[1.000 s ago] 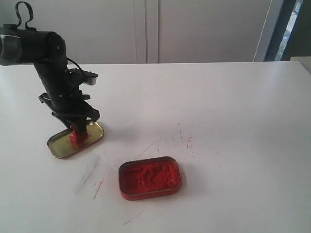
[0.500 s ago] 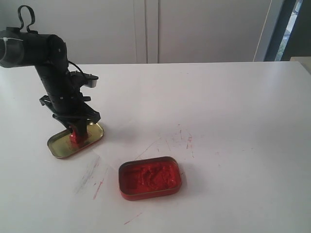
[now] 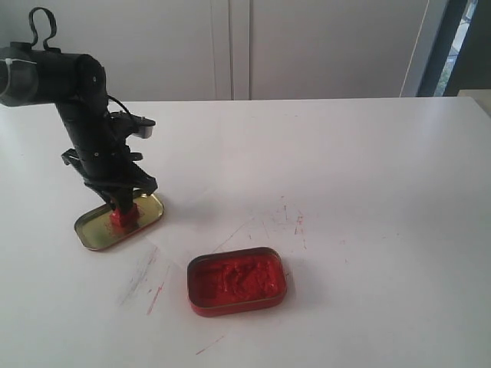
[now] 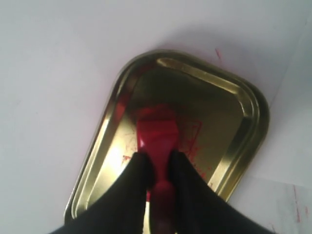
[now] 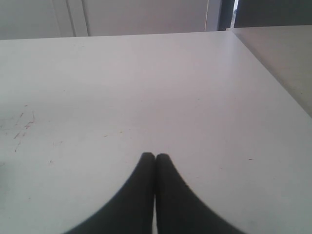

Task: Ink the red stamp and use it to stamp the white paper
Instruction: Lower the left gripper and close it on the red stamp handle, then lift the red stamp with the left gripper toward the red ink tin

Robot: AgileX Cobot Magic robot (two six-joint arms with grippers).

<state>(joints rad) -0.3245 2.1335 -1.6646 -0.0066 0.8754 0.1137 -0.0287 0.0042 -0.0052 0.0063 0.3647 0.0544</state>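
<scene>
You were at pickup, your left gripper (image 4: 160,158) clamped on the stamp (image 4: 156,134) in the lid (image 4: 214,112); next it needed lifting to the ink tin (image 3: 238,307).

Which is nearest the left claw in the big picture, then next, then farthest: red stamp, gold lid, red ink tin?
1. The red stamp, between the fingers of the left gripper.
2. The gold lid, right under the stamp.
3. The red ink tin, apart, toward the table's middle.

Red stamp (image 4: 156,134) looks glossy plastic, gold tray (image 4: 246,122) shiny metal.
</scene>
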